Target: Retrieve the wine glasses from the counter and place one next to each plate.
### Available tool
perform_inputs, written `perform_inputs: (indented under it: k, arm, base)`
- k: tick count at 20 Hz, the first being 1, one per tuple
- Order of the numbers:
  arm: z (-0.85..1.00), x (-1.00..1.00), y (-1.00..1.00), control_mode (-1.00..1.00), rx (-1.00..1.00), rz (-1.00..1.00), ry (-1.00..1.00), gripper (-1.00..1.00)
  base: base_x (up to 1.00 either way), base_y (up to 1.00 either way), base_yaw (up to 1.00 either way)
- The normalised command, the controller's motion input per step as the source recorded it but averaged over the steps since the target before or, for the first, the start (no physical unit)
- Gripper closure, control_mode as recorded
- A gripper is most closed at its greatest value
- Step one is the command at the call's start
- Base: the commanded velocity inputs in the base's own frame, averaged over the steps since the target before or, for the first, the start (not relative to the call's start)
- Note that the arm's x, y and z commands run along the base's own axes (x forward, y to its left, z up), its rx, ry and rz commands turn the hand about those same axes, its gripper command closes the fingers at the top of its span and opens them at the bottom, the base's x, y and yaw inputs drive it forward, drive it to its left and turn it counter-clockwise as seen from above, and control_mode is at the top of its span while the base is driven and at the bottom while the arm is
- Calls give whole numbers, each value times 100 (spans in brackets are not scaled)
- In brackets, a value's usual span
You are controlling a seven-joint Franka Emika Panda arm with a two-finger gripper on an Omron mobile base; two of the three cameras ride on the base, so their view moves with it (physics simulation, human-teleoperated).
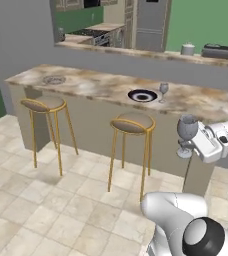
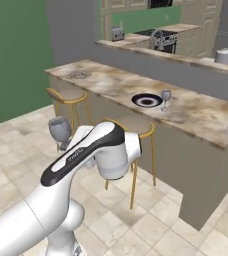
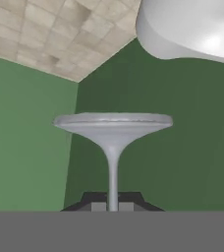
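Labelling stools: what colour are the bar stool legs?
Gold stool legs, tan seats; the left base view shows them best.

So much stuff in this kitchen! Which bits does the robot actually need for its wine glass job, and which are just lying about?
Needed:
- wine glass held by its stem in the gripper
- second wine glass standing beside the near plate
- far plate

Lying about:
- two stools
- white pot
- toaster
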Motion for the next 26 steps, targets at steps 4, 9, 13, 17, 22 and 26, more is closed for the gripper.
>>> perform_inputs:
  k: [4, 9, 13, 17, 22, 26]
  arm:
    - [0, 0, 0, 100, 0, 0, 0, 100]
    - [0, 0, 0, 100, 0, 0, 0, 100]
    - [0, 0, 0, 100, 0, 0, 0, 100]
    - [0, 0, 0, 100, 0, 0, 0, 100]
    - [0, 0, 0, 100, 0, 0, 0, 100]
    - [0, 0, 0, 100, 0, 0, 0, 100]
  base:
    - [14, 100, -39]
    - [29, 100, -40]
    - [32, 100, -39]
    - [31, 100, -38]
    - [27, 100, -35]
    - [26, 100, -32]
